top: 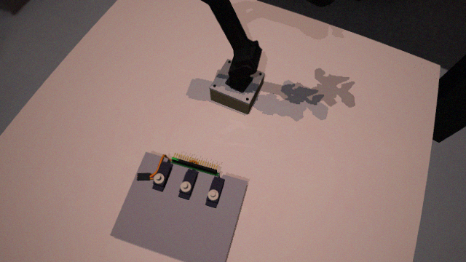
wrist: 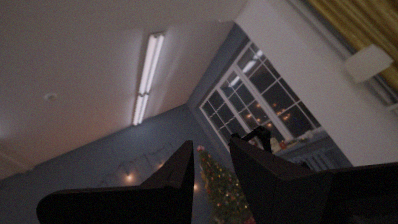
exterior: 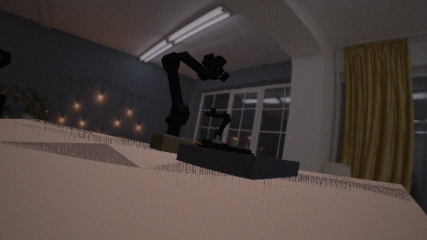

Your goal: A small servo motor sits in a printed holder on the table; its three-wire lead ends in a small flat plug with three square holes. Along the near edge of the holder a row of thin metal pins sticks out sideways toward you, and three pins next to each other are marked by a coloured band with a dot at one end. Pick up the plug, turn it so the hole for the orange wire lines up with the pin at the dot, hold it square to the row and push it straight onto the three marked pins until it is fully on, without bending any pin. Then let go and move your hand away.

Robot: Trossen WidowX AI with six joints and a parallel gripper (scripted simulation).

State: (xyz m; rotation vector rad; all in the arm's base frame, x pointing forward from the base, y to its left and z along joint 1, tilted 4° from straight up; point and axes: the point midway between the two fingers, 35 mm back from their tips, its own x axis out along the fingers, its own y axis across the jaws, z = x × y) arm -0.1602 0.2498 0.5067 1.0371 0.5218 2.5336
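Observation:
The black plug [top: 143, 177] lies at the left edge of the grey holder [top: 182, 225] [exterior: 217, 163] in the top view. Its orange lead [top: 158, 167] loops beside the leftmost servo [top: 167, 170]. The pin row [top: 207, 162] sticks out along the holder's edge facing the arm's base, with a small orange band [top: 194, 161] near its middle. The dot cannot be made out. My gripper [wrist: 211, 145] is partly open and empty, with a narrow gap between the fingers. It is raised high above the table, away from the plug, and lies outside the top view.
Two more servos [top: 191, 177] [top: 218, 183] stand on the holder beside the first. The arm's base block [top: 230, 102] [exterior: 163, 143] stands across the table [top: 309, 164] from the pin row. A green and black strip [top: 194, 166] runs behind the pins.

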